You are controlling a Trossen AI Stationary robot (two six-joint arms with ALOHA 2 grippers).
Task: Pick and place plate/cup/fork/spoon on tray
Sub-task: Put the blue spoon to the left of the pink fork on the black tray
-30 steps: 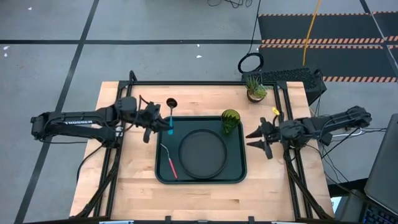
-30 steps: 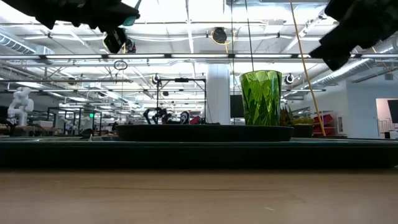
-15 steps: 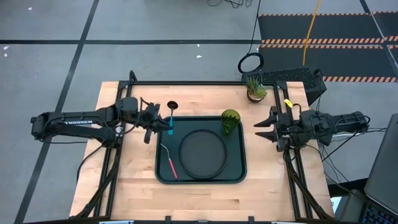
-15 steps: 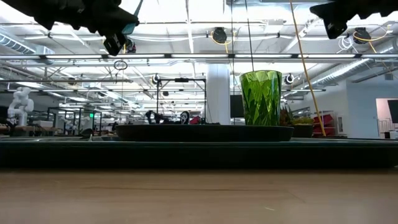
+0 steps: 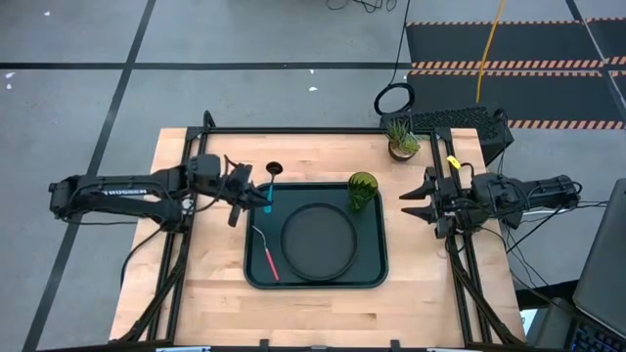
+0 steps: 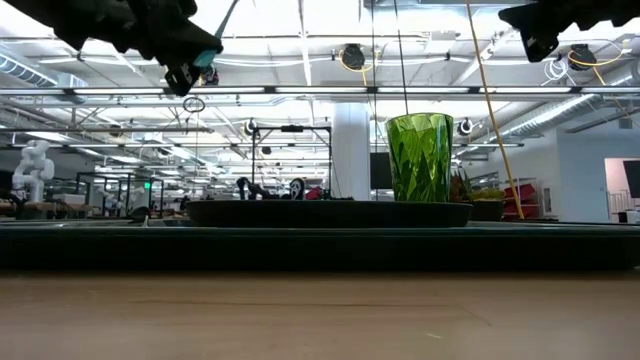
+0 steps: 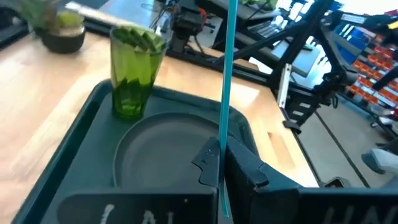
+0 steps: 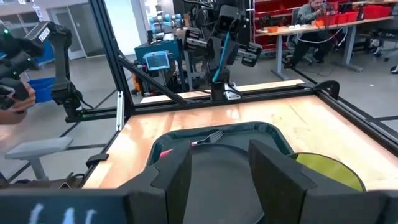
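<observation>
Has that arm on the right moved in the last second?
Yes. The right gripper has pulled back from the tray edge toward the table's right side, and now sits level with the cup.

spoon (image 7: 227, 93) bowl cut off by the left wrist view's edge, fork (image 8: 205, 138) handle hidden behind right gripper (image 8: 217, 168), cup (image 8: 329, 169) mostly hidden too

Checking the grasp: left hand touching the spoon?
Touching. Left wrist view shows the left hand closed on the spoon handle.
</observation>
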